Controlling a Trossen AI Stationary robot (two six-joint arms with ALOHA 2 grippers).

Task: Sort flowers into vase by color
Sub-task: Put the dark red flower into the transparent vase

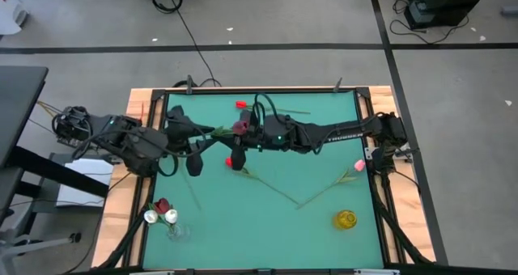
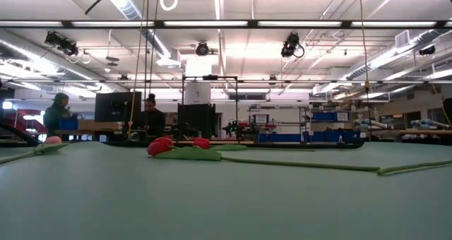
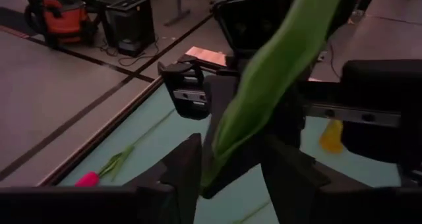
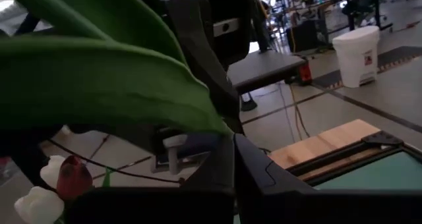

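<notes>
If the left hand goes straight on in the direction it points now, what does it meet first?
Most likely the green leaf of the flower between its fingers, then the right hand close behind it. The left hand points toward the right arm; depth is hard to judge.

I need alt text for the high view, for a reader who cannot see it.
Over a green table, both dark arms meet at a maroon tulip held up between them. Red tulip and pink tulip lie loose; a clear vase holds three flowers, a yellow vase none.
</notes>
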